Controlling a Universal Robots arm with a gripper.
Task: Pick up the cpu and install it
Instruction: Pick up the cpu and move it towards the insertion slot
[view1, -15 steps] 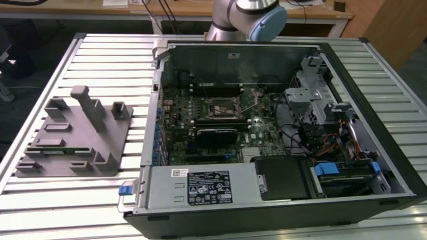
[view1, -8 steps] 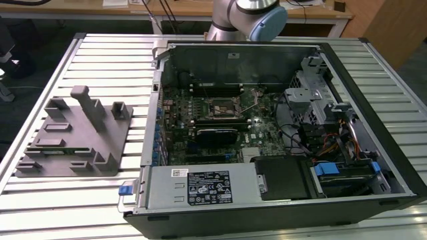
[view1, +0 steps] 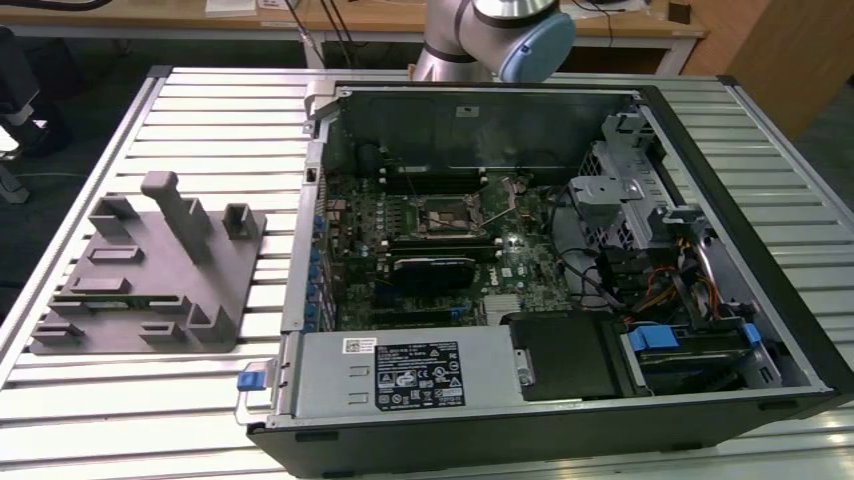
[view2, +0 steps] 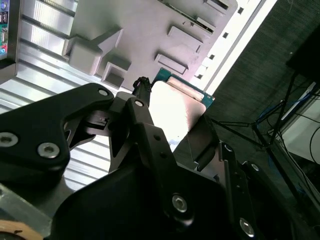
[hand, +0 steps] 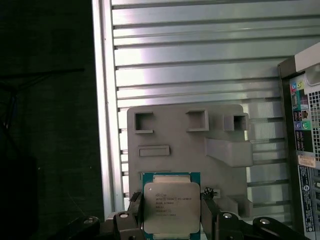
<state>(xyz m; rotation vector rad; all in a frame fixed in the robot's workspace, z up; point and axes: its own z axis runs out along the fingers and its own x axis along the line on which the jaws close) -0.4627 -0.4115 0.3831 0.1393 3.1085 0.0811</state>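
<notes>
First wrist view has the tool (hand: 171, 199) right up close. Its 2 dark fingers (hand: 134, 202) are clamped against opposite edges of the cpu (hand: 171, 207), so the tool is closed on the chip. The cpu faces the camera flat: a silvery-grey metal top with small print on it, and a green rim around it. The second wrist view sees the tool (view2: 175, 127) from the other side. There the cpu (view2: 177, 110) glares bright between the finger links, with 1 green corner poking out.

Behind the chip lies the grey plastic tray (hand: 175, 135), with square sockets, a slot and a ramp-like block moulded into it. In the second wrist view the tray (view2: 150, 30) sits past the cpu, and I cannot tell whether the 2 touch.

The tray rests on the desk (hand: 200, 65), a top of ribbed aluminium slats, close to 1 edge with dark floor beyond.

From the exterior view, the tray (view1: 147, 280) stands at that view's left and the open computer case (view1: 781, 260) at its right, just beside it. Inside lies the green motherboard (view1: 521, 265) with its square socket (view1: 441, 215). The arm (view1: 494, 30) rises behind the case's far wall.
</notes>
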